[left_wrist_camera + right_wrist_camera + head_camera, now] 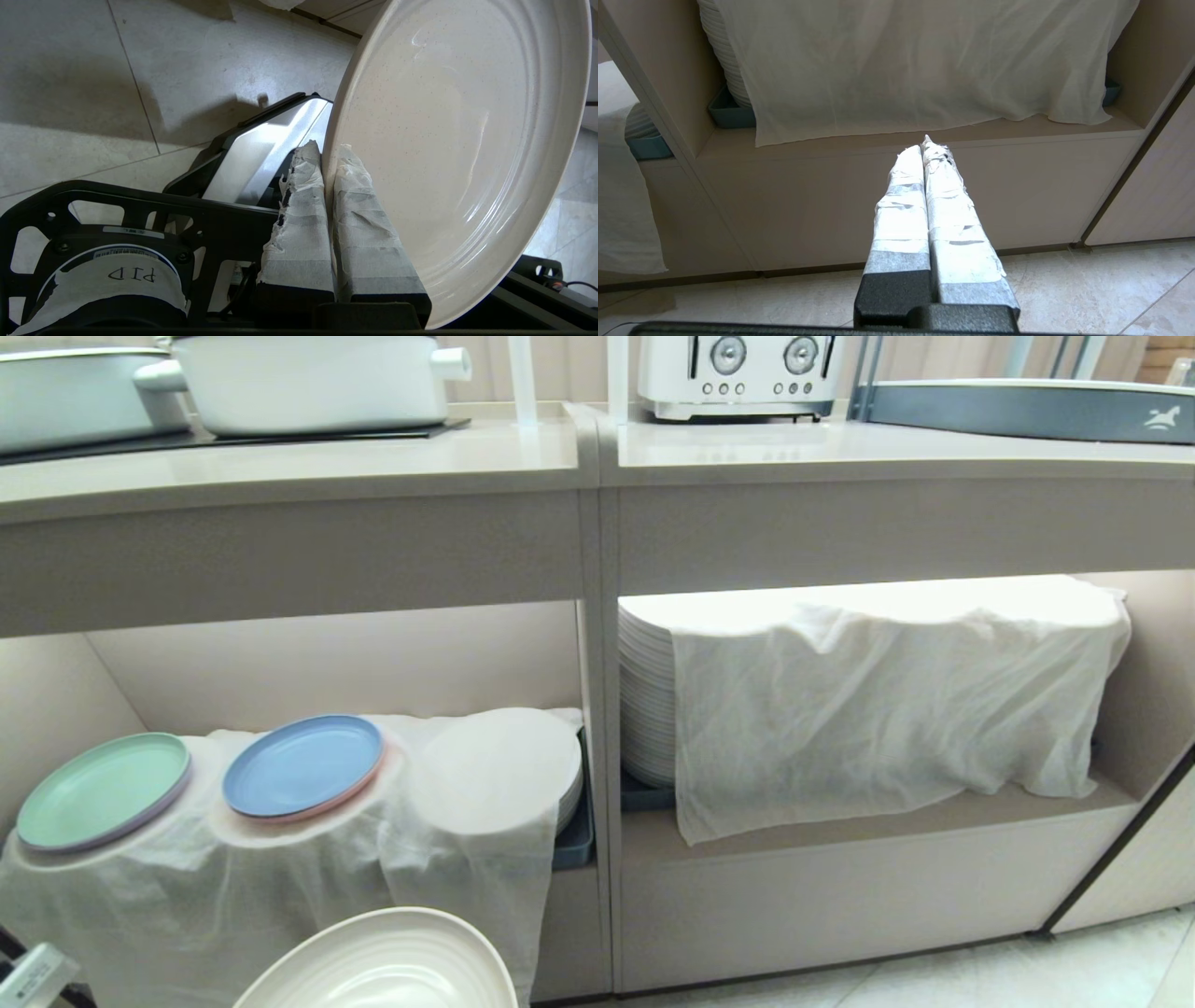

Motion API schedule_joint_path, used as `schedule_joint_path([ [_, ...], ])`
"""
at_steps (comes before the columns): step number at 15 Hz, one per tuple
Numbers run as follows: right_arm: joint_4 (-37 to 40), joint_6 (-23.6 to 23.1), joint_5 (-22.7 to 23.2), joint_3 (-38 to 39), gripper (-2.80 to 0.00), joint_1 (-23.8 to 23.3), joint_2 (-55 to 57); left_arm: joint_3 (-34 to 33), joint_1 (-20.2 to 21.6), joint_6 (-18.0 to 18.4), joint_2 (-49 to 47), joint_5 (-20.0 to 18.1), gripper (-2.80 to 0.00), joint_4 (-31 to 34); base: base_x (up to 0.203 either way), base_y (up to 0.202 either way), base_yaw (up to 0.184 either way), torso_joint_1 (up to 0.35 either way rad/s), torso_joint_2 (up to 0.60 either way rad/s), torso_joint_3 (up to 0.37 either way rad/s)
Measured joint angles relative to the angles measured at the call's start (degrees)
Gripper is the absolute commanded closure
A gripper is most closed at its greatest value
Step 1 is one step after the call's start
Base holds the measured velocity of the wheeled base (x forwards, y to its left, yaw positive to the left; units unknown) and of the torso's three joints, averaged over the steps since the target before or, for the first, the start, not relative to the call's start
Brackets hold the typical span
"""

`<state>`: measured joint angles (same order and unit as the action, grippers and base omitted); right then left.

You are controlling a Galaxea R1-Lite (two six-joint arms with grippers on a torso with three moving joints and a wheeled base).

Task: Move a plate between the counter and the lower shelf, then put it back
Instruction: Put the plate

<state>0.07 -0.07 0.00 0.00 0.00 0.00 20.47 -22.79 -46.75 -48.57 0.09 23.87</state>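
Observation:
The cream plate (383, 966) shows at the bottom of the head view, low in front of the lower shelf (327, 663), tilted. In the left wrist view my left gripper (328, 151) is shut on the plate (458, 140), its taped fingers (299, 219) pinching the rim from both sides. The gripper itself is out of the head view. The counter (280, 457) runs along the top, above the shelf. My right gripper (924, 147) is shut and holds nothing, hanging low in front of the neighbouring bay.
A mint-green plate (103, 791) and a blue plate (303, 765) lie on cloth-draped stacks (495, 770) in the lower shelf. The right bay holds a tall white stack (646, 695) under a cloth. White pots (308, 378) and a toaster (738, 373) stand on top.

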Motion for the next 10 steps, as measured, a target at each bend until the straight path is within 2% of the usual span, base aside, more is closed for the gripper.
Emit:
schedule_joint_path([
  [10, 0.0, 0.0, 0.0, 0.0, 0.0, 0.0, 0.0, 0.3, -0.9, 0.0, 1.7, 0.9, 0.0, 3.1, 0.0, 0.0, 0.0, 0.0, 0.0, 0.0],
])
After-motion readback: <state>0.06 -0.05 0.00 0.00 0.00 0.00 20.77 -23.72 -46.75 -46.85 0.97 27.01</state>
